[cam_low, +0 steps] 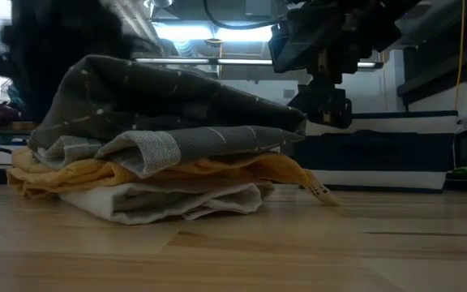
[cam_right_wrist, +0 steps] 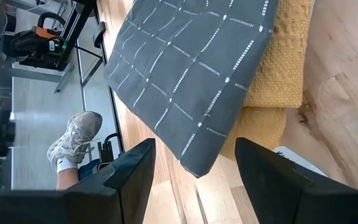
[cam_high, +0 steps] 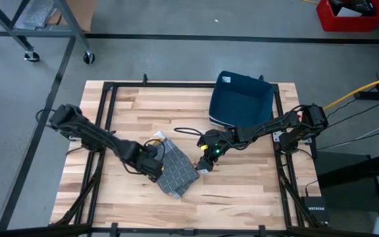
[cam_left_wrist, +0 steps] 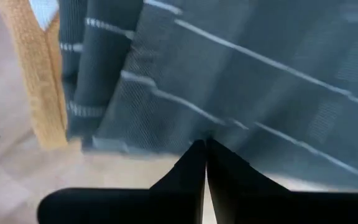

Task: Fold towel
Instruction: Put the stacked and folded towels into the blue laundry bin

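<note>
Low view: left arm (cam_low: 51,40) is a dark blur behind the towel stack; its gripper is hidden. Right gripper (cam_low: 323,101) is out of focus, fingers not separable.

Left wrist view: grey towel (cam_left_wrist: 241,81) runs off the frame on two sides; whether the fingertips (cam_left_wrist: 194,163) pinch its edge cannot be told.

Right wrist view: person cut off by the frame, only a shoe (cam_right_wrist: 73,140), a sock and a bit of leg show. White layer (cam_right_wrist: 297,160) mostly hidden behind a finger.

High view: lower towels covered by the grey one.

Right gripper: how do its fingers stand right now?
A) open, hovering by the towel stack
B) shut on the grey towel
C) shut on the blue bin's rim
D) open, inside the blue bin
A: the right gripper has its fingers spread, nothing between them, facing the grey towel atop the stack.
</note>
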Action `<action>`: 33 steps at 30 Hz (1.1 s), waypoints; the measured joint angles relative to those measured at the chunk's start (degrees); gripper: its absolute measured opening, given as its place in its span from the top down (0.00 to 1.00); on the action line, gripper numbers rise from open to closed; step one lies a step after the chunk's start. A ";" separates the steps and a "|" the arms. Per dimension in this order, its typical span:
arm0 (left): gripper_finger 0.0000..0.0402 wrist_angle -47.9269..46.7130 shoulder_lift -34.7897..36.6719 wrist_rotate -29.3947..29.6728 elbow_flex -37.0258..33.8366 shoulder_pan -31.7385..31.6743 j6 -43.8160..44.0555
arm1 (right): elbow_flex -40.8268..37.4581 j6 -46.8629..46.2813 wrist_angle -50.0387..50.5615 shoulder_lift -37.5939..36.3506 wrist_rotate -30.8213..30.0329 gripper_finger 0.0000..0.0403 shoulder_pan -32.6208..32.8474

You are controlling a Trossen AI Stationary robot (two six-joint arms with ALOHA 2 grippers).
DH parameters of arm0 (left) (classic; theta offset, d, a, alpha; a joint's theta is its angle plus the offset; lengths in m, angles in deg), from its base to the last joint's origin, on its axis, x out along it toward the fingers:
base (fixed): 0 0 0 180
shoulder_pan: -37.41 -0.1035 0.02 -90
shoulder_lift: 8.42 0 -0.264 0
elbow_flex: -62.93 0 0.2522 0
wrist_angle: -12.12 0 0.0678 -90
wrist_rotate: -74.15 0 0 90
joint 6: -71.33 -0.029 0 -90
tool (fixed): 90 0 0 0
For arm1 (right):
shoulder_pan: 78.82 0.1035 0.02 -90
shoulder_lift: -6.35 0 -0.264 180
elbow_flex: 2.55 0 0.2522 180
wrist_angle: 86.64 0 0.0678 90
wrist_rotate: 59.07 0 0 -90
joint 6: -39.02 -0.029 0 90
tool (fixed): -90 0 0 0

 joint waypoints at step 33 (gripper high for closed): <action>0.98 -1.07 13.94 12.82 2.21 -16.09 -22.60 | -0.02 1.28 2.32 -1.31 2.42 0.44 -0.13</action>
